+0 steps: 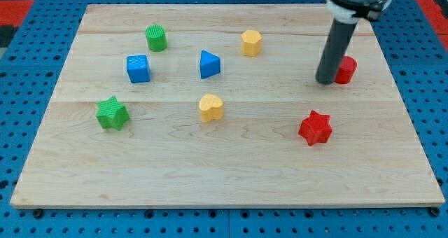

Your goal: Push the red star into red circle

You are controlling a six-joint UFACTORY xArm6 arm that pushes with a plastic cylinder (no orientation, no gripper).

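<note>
Tip: my tip (plain rod, no jaws) touches red circle | ridged red star apart below

my tip ends a straight, smooth, dark grey rod, round in section. above it sits a white collar under a wider, silver-grey housing.

A single camera looks down at a slant on the wooden counter from beyond its near long edge, facing the far edge at the view's top. It sits far enough off that nearly the whole counter fits, its sides narrowing toward the top, with blue perforated flooring around it. The arm enters from the view's top right, cropped.
</note>
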